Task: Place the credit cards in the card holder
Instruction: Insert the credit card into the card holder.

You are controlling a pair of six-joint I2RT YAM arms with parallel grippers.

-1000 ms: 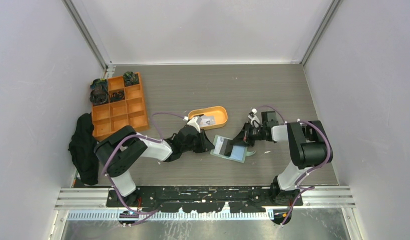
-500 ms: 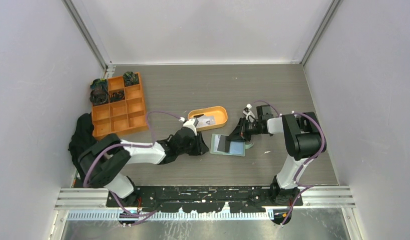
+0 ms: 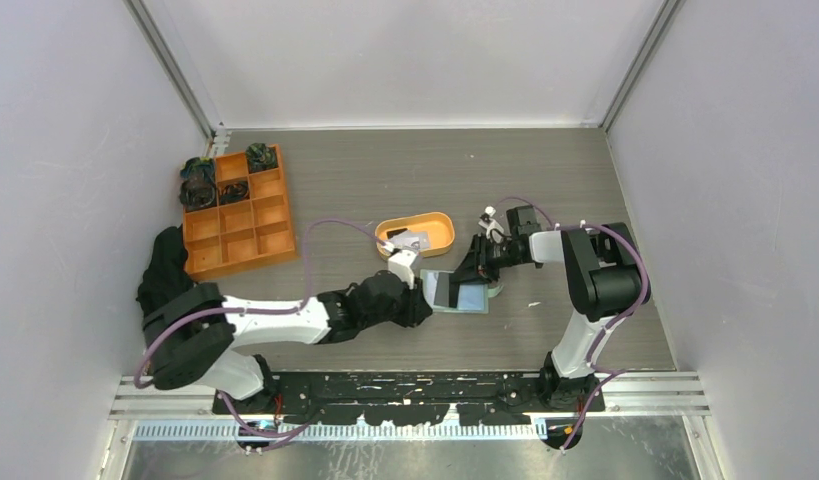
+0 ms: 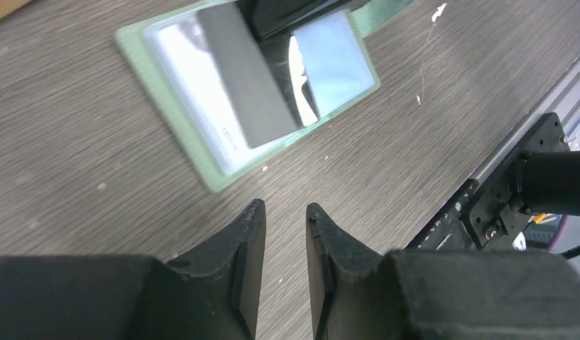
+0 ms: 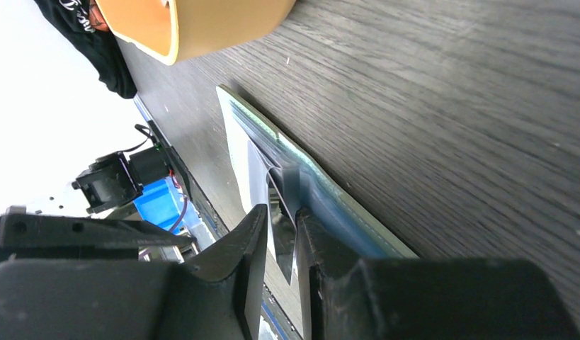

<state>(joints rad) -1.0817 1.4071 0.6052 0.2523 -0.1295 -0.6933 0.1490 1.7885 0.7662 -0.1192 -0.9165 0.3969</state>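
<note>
— How is the right gripper (image 5: 280,216) found?
— It is partly open, its fingers around a thin glossy layer of the sage-green soft card holder (image 4: 184,78). Whether a card is between the fingers cannot be told.
— And the left gripper (image 4: 283,212)?
— It is held slightly apart, with nothing between, over the grey wood-grain table (image 4: 95,163) just beside the holder's edge.
— And beyond?
— The holder is laid open flat. A dark grey flat card (image 4: 248,85) is seen on it, one end hidden behind the right gripper. Pale cards (image 3: 410,240) are made out in the orange oval plastic tray (image 3: 440,222), their number unclear.
</note>
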